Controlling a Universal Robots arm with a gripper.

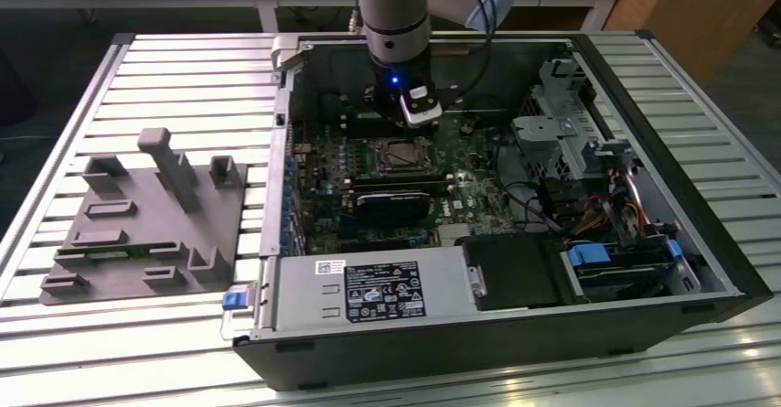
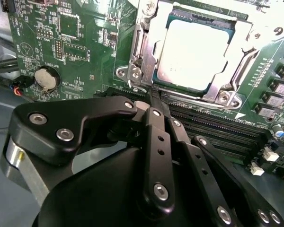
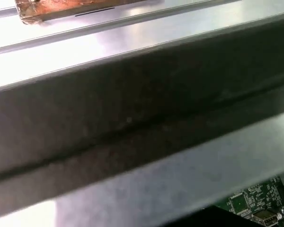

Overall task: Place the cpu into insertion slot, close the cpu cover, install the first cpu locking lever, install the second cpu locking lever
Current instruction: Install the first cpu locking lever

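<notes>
In the second wrist view the cpu sits seated in the insertion slot on the green motherboard, the gripper just beside the slot's rim, its fingers pressed together, holding nothing.

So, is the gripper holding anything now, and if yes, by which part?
Nothing is held. The gripper is shut and empty, its tips beside the metal frame of the socket. The cpu already lies in the socket.

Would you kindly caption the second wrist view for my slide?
Closed gripper poised beside the insertion slot, cpu seated under its metal cover.
</notes>
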